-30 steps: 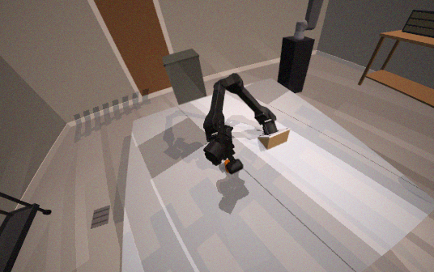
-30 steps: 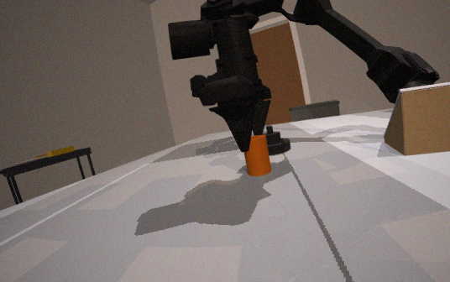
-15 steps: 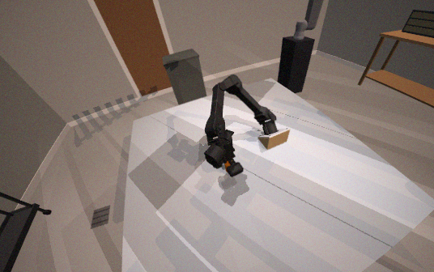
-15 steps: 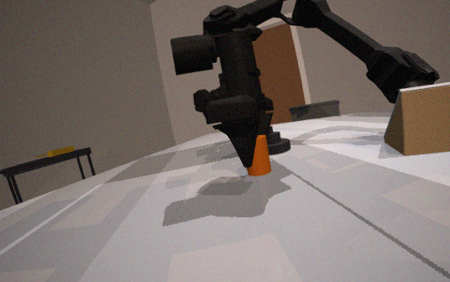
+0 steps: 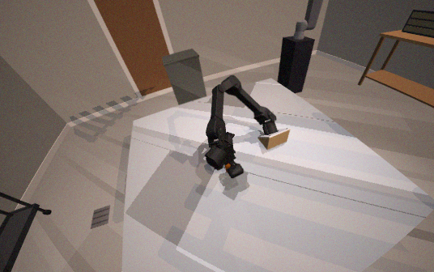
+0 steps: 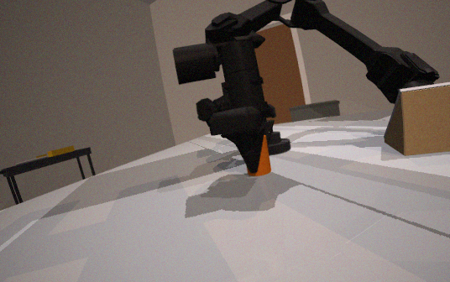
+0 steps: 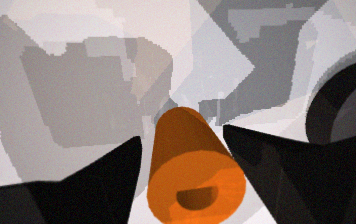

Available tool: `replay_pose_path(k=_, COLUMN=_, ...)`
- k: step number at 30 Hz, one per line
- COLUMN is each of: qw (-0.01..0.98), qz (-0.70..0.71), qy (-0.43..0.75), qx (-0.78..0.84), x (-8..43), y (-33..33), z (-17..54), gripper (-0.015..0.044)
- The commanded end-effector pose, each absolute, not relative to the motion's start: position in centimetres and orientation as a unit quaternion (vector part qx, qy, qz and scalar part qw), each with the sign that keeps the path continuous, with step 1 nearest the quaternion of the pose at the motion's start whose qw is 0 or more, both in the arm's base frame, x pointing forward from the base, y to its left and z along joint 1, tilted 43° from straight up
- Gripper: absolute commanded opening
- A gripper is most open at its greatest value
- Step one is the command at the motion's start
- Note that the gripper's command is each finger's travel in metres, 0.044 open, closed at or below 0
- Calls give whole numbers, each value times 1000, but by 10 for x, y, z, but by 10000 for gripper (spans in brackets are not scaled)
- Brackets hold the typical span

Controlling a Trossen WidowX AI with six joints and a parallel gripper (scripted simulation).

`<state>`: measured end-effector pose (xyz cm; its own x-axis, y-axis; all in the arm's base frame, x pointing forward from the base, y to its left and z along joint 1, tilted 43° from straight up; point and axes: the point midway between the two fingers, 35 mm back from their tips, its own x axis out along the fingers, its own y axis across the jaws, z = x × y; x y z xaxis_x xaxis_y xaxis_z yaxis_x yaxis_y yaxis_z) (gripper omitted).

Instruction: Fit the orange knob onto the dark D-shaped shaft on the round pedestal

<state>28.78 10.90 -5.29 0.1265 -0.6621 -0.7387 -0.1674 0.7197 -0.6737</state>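
On the wrist view's right, the way sideways past the gripper [image 5: 227, 166] [image 6: 259, 161] [image 7: 182, 132] is obstructed by the round pedestal [image 6: 279, 144] [image 7: 345, 112]. Between the fingers, the space is largely filled by the orange knob [image 5: 227, 166] [image 6: 264, 161] [image 7: 195, 185]; a narrow gap is left beside its left flank.
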Motion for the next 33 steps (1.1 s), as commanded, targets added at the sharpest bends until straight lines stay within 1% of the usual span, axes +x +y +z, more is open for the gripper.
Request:
replay_pose_path(k=1, qw=674, qz=-183, qy=635, qx=-330, x=287, y=108, z=-54, gripper=204)
replay_pose_path(k=2, qw=674, qz=-183, qy=635, qx=-330, x=287, y=108, z=-54, gripper=177)
replay_pose_path(k=8, qw=674, qz=-183, qy=635, qx=-330, x=287, y=108, z=-54, gripper=138)
replay_pose_path(k=13, qw=675, qz=-182, qy=635, qx=-329, x=288, y=118, z=-46, gripper=6)
replay_pose_path(k=14, qw=675, qz=-181, qy=635, qx=-329, x=289, y=122, z=-42, gripper=0)
replay_pose_path(k=33, qw=674, qz=-180, qy=636, qx=-328, x=275, y=191, z=33, gripper=0)
